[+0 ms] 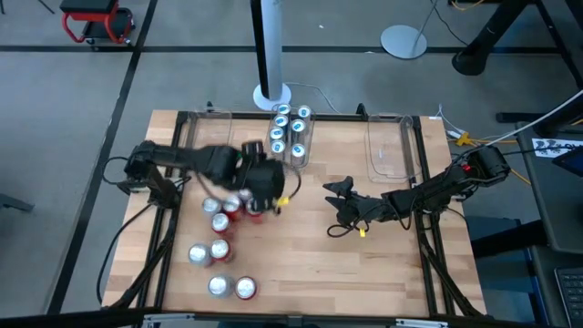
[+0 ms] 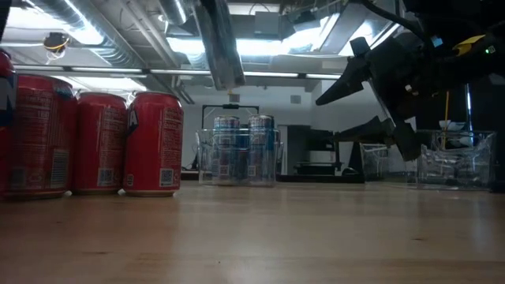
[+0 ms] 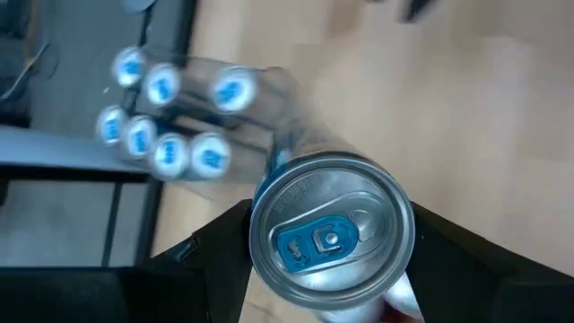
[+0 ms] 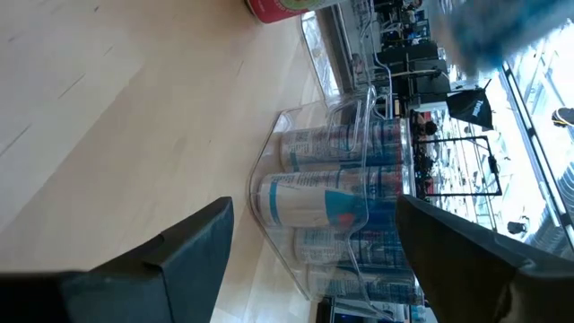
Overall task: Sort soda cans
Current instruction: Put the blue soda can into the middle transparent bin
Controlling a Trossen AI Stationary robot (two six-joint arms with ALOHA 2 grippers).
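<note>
My left gripper (image 1: 263, 185) is over the table's left middle, shut on a soda can (image 3: 331, 235) with a silver top and a blue tab. Close beyond it, at the far edge, stands a clear bin (image 1: 291, 133) holding several blue-tabbed cans (image 3: 167, 118), upright on their bases. Loose cans, red (image 1: 225, 209) and silver-topped (image 1: 219, 286), stand on the table to the near left. My right gripper (image 1: 342, 206) waits open at the table's middle right, low over the wood, nothing between its fingers. My left gripper pinches the can's side wall just below the top rim (image 3: 257, 240), one finger (image 3: 213, 260) on each side. The fingers slant down from above. The can sits upright with its top toward the wrist, and it looks lifted off the wood.
A second clear bin (image 1: 392, 148) stands at the far right with nothing in it. Three red cans (image 2: 99, 142) stand in a row at the near left in the low view. A white post (image 1: 271, 91) rises behind the far edge. Bare wood lies at the near right.
</note>
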